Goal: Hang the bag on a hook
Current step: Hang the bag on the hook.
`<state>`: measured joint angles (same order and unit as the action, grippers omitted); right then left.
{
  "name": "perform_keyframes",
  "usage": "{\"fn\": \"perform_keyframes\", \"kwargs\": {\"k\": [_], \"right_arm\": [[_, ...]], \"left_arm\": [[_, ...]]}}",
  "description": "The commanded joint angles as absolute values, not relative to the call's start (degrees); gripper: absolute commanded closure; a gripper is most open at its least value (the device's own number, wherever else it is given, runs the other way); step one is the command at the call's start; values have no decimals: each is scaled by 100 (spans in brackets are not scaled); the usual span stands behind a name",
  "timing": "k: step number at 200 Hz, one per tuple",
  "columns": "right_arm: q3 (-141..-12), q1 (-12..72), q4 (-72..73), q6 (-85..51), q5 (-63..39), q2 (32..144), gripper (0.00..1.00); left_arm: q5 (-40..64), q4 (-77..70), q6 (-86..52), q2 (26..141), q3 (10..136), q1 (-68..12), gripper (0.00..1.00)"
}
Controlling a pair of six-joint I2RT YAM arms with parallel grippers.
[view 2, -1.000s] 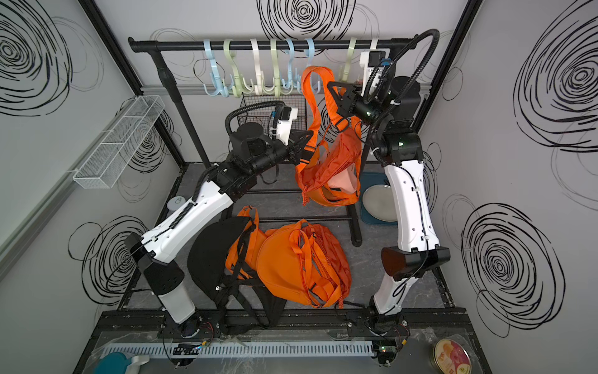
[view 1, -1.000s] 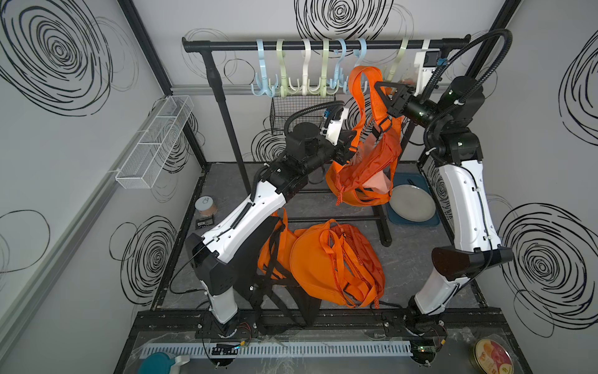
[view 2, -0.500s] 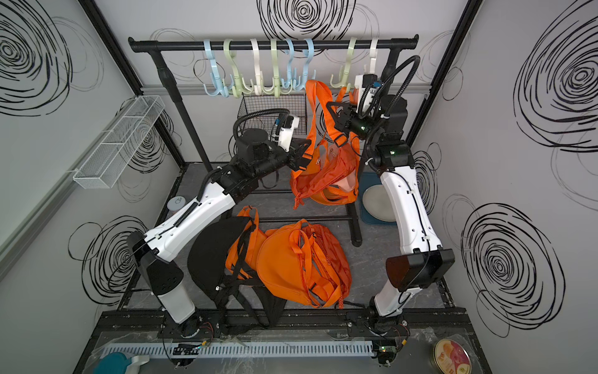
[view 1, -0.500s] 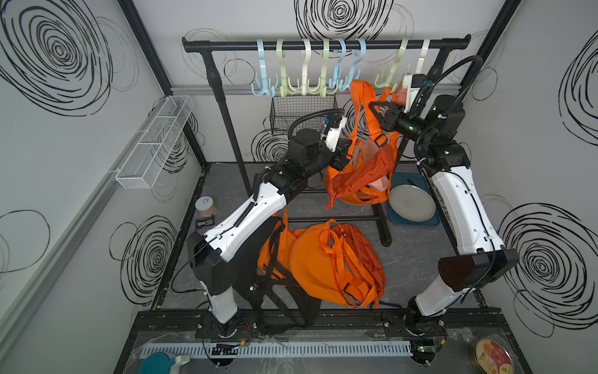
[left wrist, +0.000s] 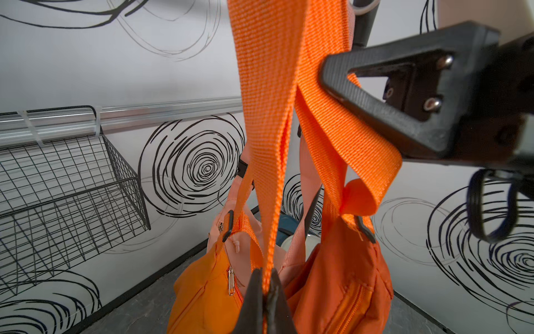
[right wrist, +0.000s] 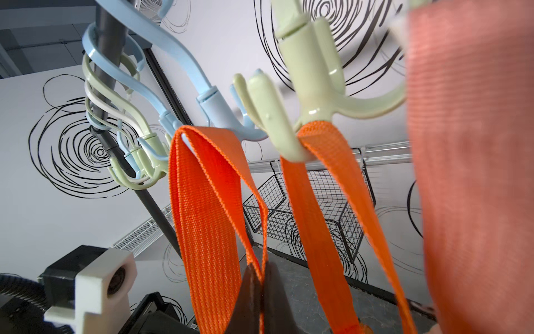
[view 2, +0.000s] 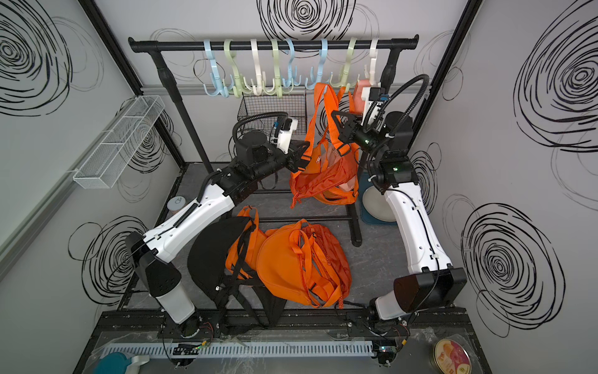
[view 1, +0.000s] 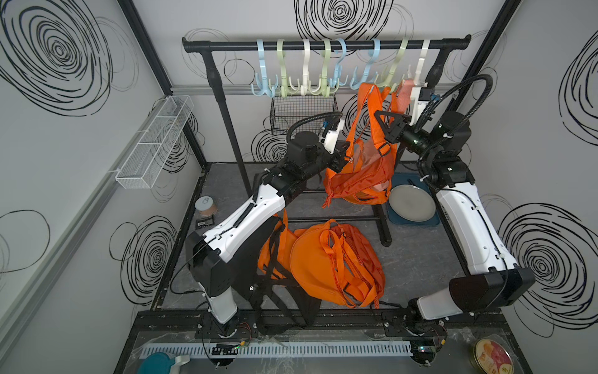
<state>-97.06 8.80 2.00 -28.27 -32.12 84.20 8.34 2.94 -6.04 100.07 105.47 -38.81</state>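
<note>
In both top views a black rail [view 1: 233,46] carries a row of pastel hooks [view 1: 305,68]. The orange bag [view 1: 359,176] hangs under the rail's right half. The left gripper [view 1: 345,157] meets the bag's upper left edge, but the jaws are too small to read there. The left wrist view settles it: the jaws are pressed together on a flat orange strap [left wrist: 268,144] that rises from between them, with the bag's body hanging just behind. The right gripper [view 1: 378,115] reaches in from the right and touches the straps higher up. Only the right wrist view shows the hooks up close. There a strap loop [right wrist: 202,188] has its top just beside the blue hook [right wrist: 213,107]; whether it rests on a prong cannot be told. The right gripper's jaws are clamped thin on that loop's rear side. Further right, an orange band [right wrist: 320,179] sits in a prong of the pale green hook [right wrist: 315,72]. At the far edge hangs a blurred salmon strap [right wrist: 474,144].
</note>
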Motion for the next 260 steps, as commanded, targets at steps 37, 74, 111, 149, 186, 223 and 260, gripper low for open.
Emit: {"fn": "perform_keyframes", "kwargs": {"k": [37, 74, 111, 149, 186, 223, 260], "right_arm": [[-9088, 500, 70, -3050, -2874, 7963, 100], [-9180, 522, -29, -3055, -3035, 7990, 100], [-9301, 671, -259, -2846, -2832, 7745, 77], [-9277, 756, -589, -2534, -2556, 7328, 51], [-8968, 912, -742, -2392, -2195, 6793, 32], [-8647, 1820, -1626, -1428, -1379, 6093, 23], [-7477, 2901, -2410, -1364, -749, 5255, 23]], "left_arm": [[916, 264, -536, 9726, 10471, -3832, 71], [792, 318, -426, 9314, 10117, -3851, 27], [418, 414, -290, 8709, 9649, -3889, 1], [-408, 451, -193, 7855, 8624, -3897, 1], [-1356, -185, -363, 6753, 7088, -3853, 1], [-2246, -1121, -256, 5672, 5415, -3841, 1], [-2861, -1907, -10, 4934, 4286, -3931, 1]]}}
